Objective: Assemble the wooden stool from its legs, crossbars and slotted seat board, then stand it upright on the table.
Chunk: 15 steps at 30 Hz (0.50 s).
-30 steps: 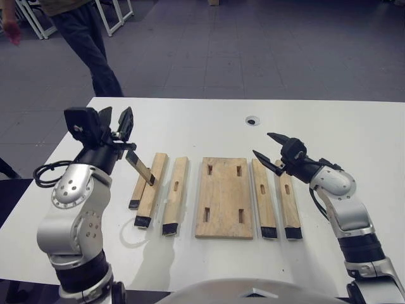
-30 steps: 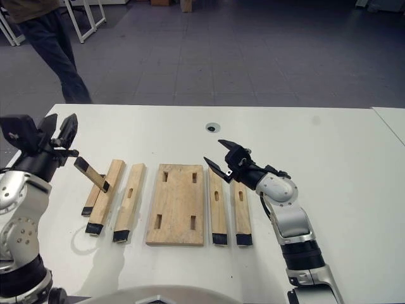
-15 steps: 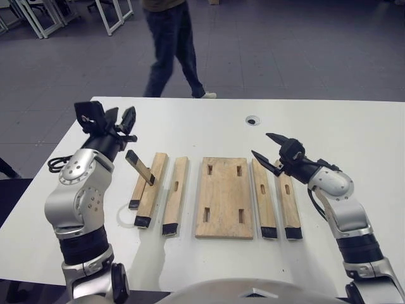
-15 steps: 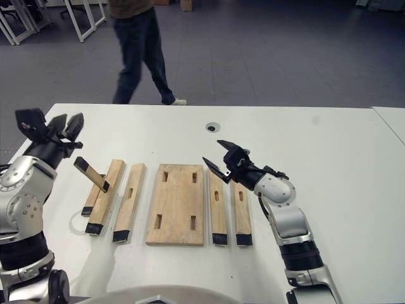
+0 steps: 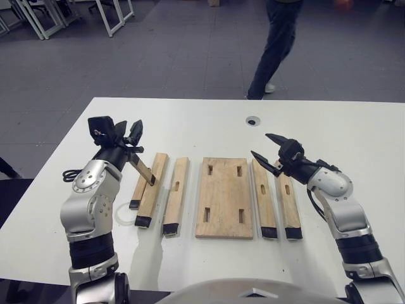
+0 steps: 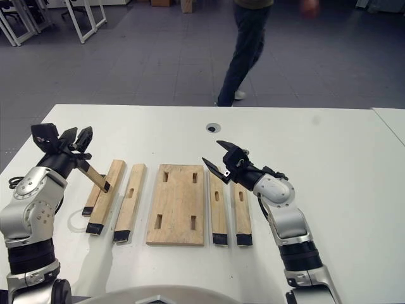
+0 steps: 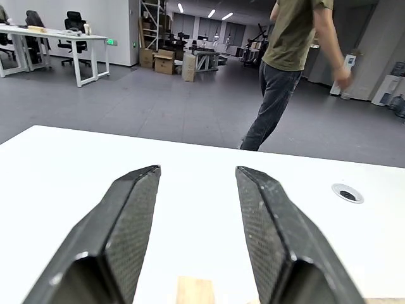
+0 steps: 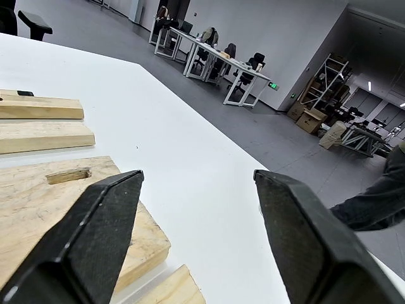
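Near the leaning crossbar [image 5: 140, 168], left gripper [image 5: 128, 128] swung inward, open, empty; right gripper [image 5: 260, 144] open.

Bare table [image 5: 354, 126] is lying open along the far and right edges; narrow gaps are running between the seat board [image 5: 223, 197] and the legs [image 5: 263, 196] flanking it; toward the left edge a tilted crossbar [image 5: 140, 168] is jutting up.
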Motion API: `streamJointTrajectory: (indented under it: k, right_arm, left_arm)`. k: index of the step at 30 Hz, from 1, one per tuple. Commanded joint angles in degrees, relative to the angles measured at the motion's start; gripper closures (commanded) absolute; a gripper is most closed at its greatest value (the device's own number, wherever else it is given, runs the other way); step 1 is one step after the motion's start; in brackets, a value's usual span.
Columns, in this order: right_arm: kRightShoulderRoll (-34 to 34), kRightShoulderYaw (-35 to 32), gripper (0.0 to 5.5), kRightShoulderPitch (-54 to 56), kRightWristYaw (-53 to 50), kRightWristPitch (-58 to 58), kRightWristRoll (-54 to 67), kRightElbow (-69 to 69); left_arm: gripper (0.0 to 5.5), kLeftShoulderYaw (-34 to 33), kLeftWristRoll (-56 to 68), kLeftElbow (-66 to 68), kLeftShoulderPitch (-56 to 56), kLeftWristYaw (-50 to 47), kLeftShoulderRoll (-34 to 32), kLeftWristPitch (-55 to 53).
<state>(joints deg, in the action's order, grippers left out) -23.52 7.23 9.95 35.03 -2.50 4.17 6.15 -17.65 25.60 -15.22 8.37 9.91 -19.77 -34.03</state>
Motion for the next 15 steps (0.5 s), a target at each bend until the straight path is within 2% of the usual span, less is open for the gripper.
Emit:
streamJointTrajectory:
  k: [1, 11, 15]
  right_arm:
    - [-0.1, 0.0, 2.28, -0.7, -0.6, 0.2, -0.6, 1.3]
    - [-0.4, 0.3, 2.28, -1.9, -0.6, -0.6, -0.3, 2.1]
    - [-0.3, 0.4, 2.28, -1.4, -0.6, -0.8, -0.3, 1.9]
  left_arm:
    - [3.3, 1.2, -0.4, 1.4, -1.9, -0.8, 0.9, -3.4]
    - [3.3, -6.9, 5.9, -19.0, 10.4, -7.3, -4.2, -9.8]
    - [2.87, -7.7, 7.8, -26.6, 2.4, -6.5, -4.3, -12.5]
